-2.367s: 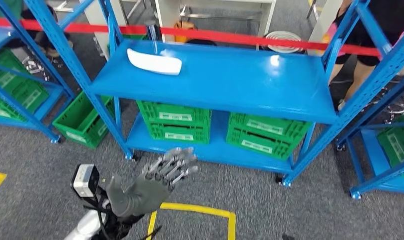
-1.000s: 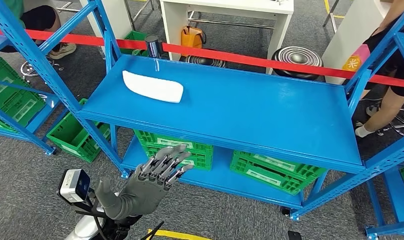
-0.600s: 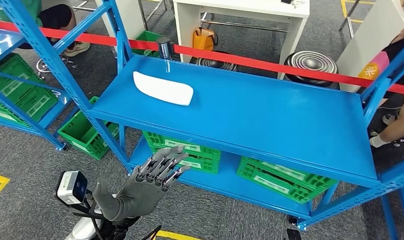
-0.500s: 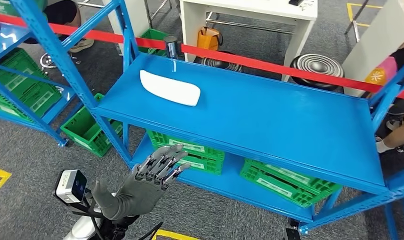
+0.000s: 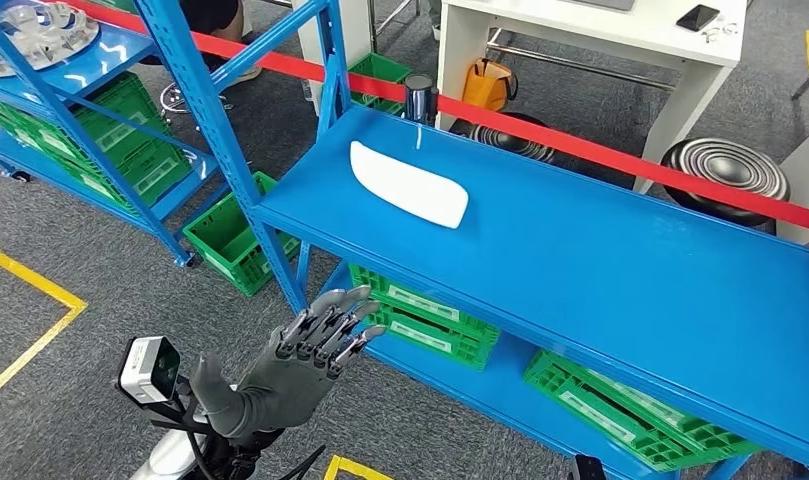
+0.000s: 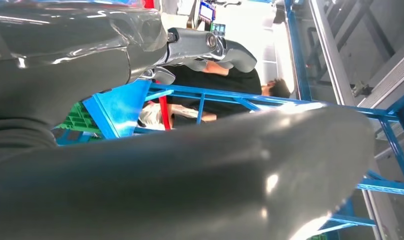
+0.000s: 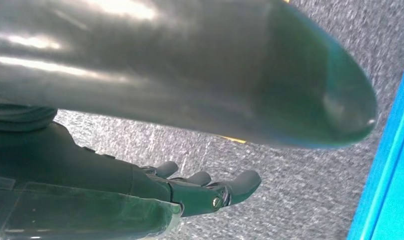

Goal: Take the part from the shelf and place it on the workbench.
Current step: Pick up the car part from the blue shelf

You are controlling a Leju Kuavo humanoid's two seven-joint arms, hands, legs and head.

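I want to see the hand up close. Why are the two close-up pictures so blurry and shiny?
Left wrist view: the thumb sits too close, out of focus, with bright glare. Right wrist view: the thumb is blurred too, though the fingers look sharper. Head view: the left hand and white part are clear.

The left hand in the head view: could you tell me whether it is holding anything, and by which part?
Nothing is held. The left hand is raised with fingers apart, short of the shelf; the white part lies there untouched.
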